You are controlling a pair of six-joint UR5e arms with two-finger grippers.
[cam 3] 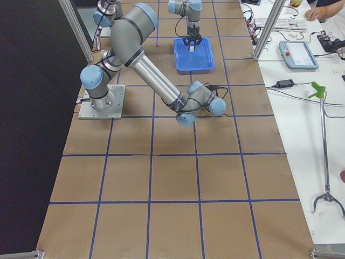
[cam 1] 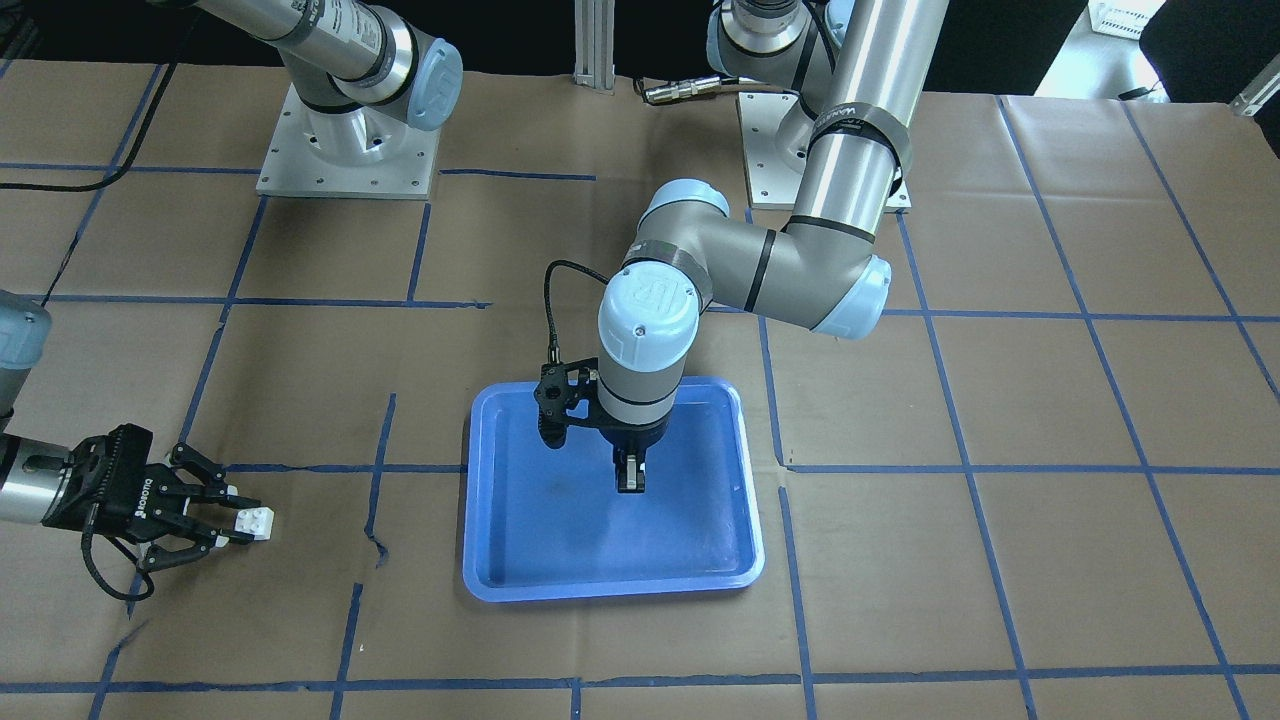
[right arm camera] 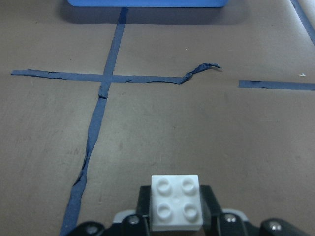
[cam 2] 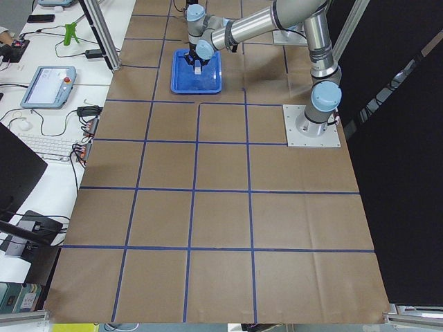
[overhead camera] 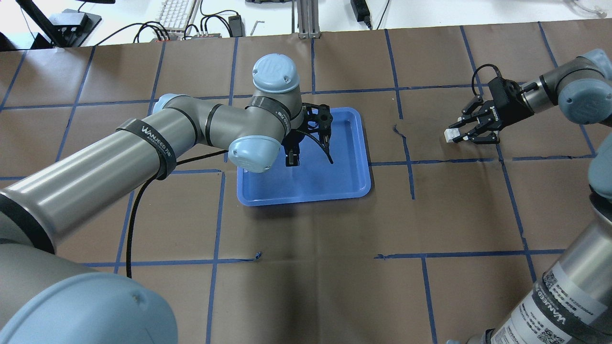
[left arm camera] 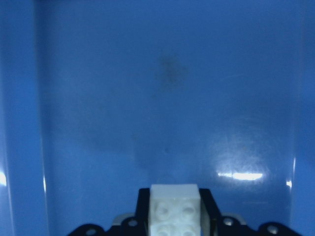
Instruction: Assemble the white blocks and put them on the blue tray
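The blue tray lies at the table's middle and also shows in the overhead view. My left gripper points straight down over the tray's inside and is shut on a white block, held a little above the tray floor. My right gripper is far off to the tray's side, low over the brown paper. It is shut on the second white block, studs up, which also shows in the overhead view. The two blocks are apart.
Brown paper with a blue tape grid covers the table. A torn, curled bit of tape lies between my right gripper and the tray. Both arm bases stand at the robot's side. Keyboards and cables lie beyond the far edge.
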